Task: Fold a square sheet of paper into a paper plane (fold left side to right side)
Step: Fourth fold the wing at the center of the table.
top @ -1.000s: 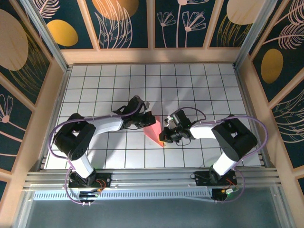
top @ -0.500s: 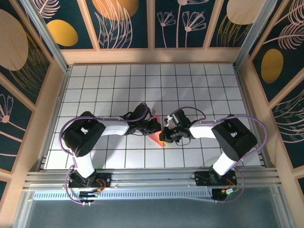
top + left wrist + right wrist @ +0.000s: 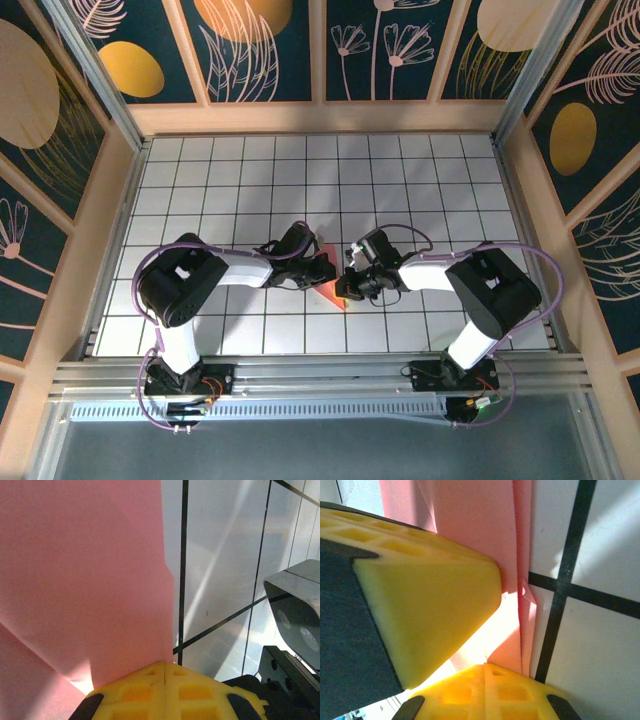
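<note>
Two closed grippers, left gripper (image 3: 165,669) and right gripper (image 3: 485,668), bear on the folded salmon-pink paper sheet (image 3: 85,570); creasing appears underway, next needing firm strokes along the fold.

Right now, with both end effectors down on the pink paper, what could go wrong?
1. The shut left end effector and right end effector sit very close; either could bump the other.
2. The paper shows uneven layered edges in the right wrist view; pressing may set a crooked crease.
</note>
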